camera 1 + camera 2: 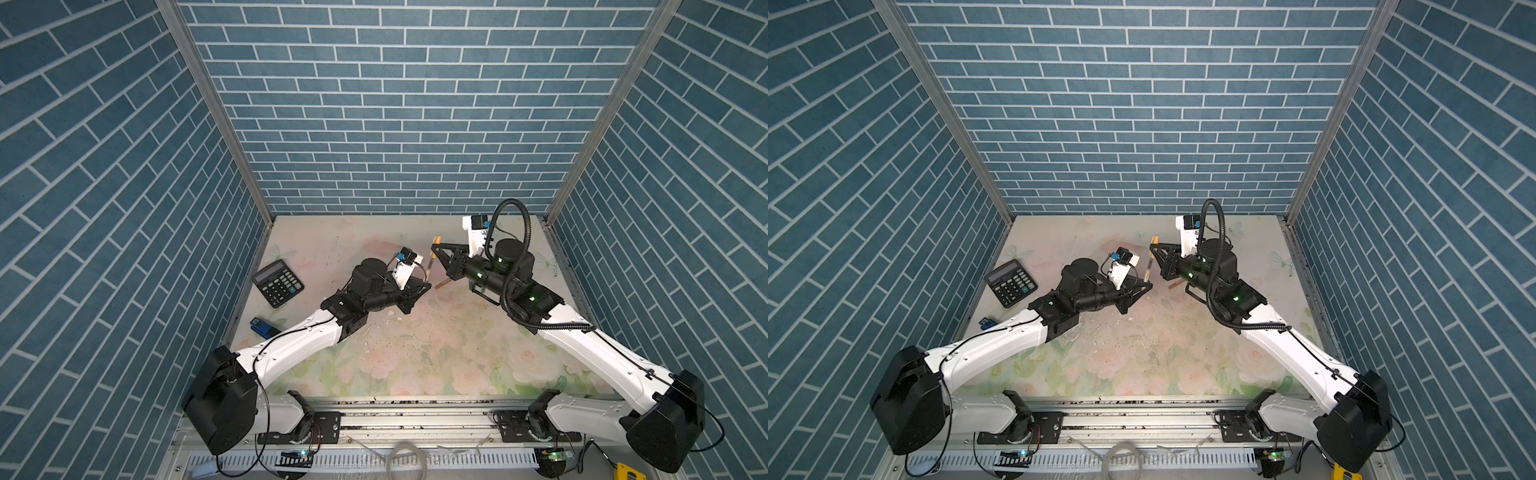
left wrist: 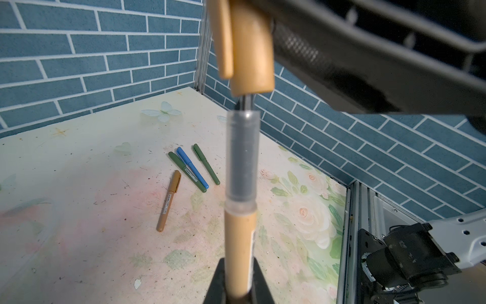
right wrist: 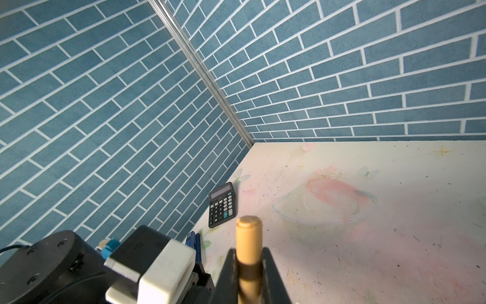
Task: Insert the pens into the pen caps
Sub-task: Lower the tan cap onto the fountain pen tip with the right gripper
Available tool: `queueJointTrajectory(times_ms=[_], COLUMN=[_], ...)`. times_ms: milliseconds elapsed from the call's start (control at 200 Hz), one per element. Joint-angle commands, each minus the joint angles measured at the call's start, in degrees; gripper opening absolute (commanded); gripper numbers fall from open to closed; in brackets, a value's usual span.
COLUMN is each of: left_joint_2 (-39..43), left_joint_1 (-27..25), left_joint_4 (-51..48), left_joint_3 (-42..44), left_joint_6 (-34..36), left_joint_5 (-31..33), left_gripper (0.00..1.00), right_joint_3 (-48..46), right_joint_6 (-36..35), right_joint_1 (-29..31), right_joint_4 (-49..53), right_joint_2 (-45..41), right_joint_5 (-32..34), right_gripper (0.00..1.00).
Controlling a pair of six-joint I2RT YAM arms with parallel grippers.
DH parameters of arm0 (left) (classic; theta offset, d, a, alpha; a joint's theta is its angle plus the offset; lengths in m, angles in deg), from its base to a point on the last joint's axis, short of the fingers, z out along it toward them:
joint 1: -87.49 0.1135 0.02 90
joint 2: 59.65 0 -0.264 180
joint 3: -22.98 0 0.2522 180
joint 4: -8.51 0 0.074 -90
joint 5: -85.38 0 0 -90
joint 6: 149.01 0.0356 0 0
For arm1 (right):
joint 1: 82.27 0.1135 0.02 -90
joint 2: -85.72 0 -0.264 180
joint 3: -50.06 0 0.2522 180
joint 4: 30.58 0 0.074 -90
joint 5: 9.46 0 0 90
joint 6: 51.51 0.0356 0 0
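Tan pen tip meets cap

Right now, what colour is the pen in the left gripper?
Tan-gold pen; clearest in the left wrist view.

Our left arm reaches in from the near left corner toward the middle, and its left gripper points rightward with the jaws pressed together. Our right arm stretches in from the near right. Its right gripper aims leftward, jaws likewise closed. The two tips stand near each other, seemingly apart, though we cannot be sure.
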State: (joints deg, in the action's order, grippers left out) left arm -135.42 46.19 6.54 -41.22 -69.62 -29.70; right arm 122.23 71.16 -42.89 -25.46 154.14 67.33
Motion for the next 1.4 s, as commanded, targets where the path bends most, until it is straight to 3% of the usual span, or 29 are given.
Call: queueJointTrajectory(times_ms=[0, 185, 755, 1095, 1395], left_joint_2=[-0.4, -0.1, -0.6, -0.6, 0.3], left_joint_1=[-0.2, -0.2, 0.0, 0.0, 0.0], left_joint_4=[0.7, 2.6, 3.7, 3.9, 5.6], left_joint_3=[-1.2, -0.5, -0.5, -0.5, 0.2], left_joint_6=[0.2, -1.8, -3.9, -3.9, -4.1], left_joint_5=[0.4, 0.2, -0.3, -0.7, -1.7], left_gripper=[0.00, 0.00, 0.00, 0.00, 0.00], right_joint_3=[-0.8, -4.9, -10.7, -11.3, -10.5], right_joint_6=[0.5, 4.4, 7.4, 6.6, 0.3], right_joint_1=[0.2, 0.5, 1.2, 1.2, 1.2], right_joint_4=[-1.0, -7.1, -15.8, -14.3, -8.5], right_joint_2=[-1.5, -0.6, -0.9, -1.5, -1.2], right_joint_5=[-0.8, -2.2, -5.2, -4.6, -2.5], right_gripper=[0.04, 0.05, 0.06, 0.06, 0.07])
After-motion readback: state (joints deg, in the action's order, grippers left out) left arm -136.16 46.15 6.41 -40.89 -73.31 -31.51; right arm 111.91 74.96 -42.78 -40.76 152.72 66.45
